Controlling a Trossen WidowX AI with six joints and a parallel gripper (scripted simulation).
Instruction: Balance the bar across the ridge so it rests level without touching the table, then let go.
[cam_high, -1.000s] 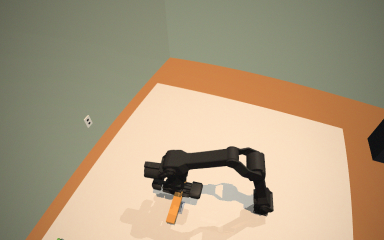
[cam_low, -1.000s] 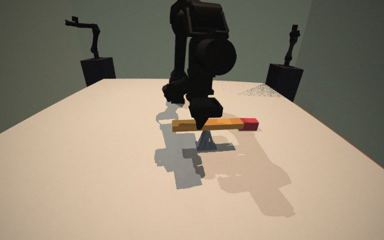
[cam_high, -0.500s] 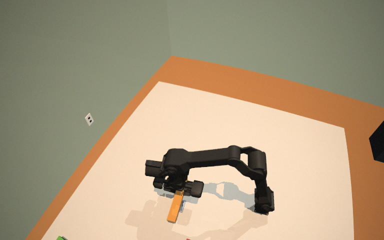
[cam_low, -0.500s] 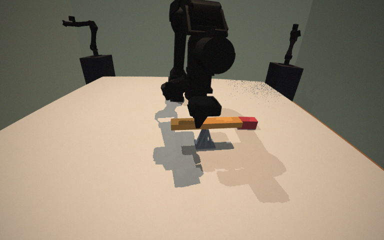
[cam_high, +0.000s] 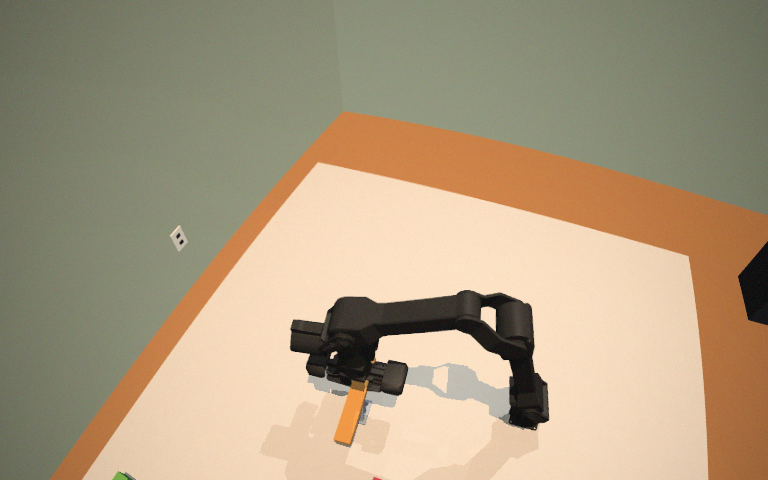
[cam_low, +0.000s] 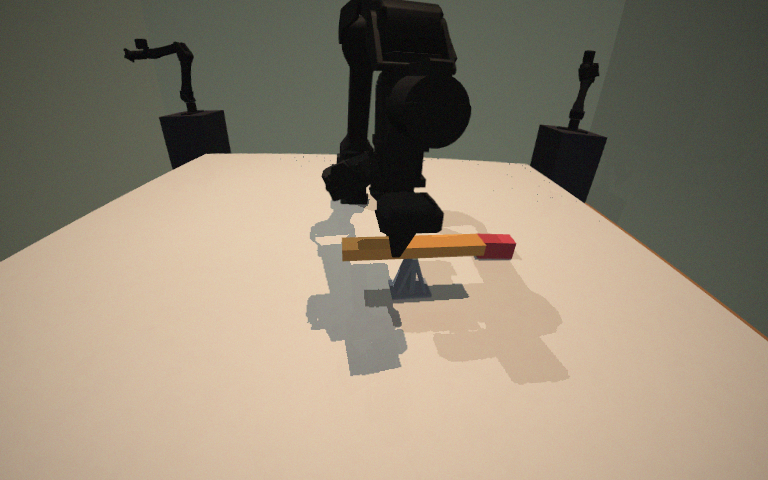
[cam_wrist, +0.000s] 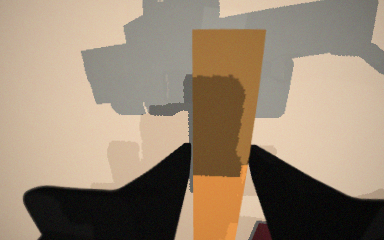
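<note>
The orange bar (cam_high: 350, 418) (cam_low: 447, 245) (cam_wrist: 227, 55) lies level across the blue-grey triangular ridge (cam_low: 408, 283) (cam_high: 366, 417), with both ends off the table. My gripper (cam_high: 357, 380) (cam_low: 399, 249) (cam_wrist: 219, 150) points straight down over the bar, a little left of the ridge in the exterior view. Its two black fingers straddle the bar on either side. In the wrist view they stand slightly wider than the bar, with a thin gap at the left finger. The gripper is open.
Two black pedestals with small arms stand beyond the table's far corners (cam_low: 195, 135) (cam_low: 568, 158). A black box (cam_high: 756, 288) sits at the right edge. A green object (cam_high: 121, 476) shows at the table's near edge. The orange floor (cam_high: 509, 164) surrounds the table.
</note>
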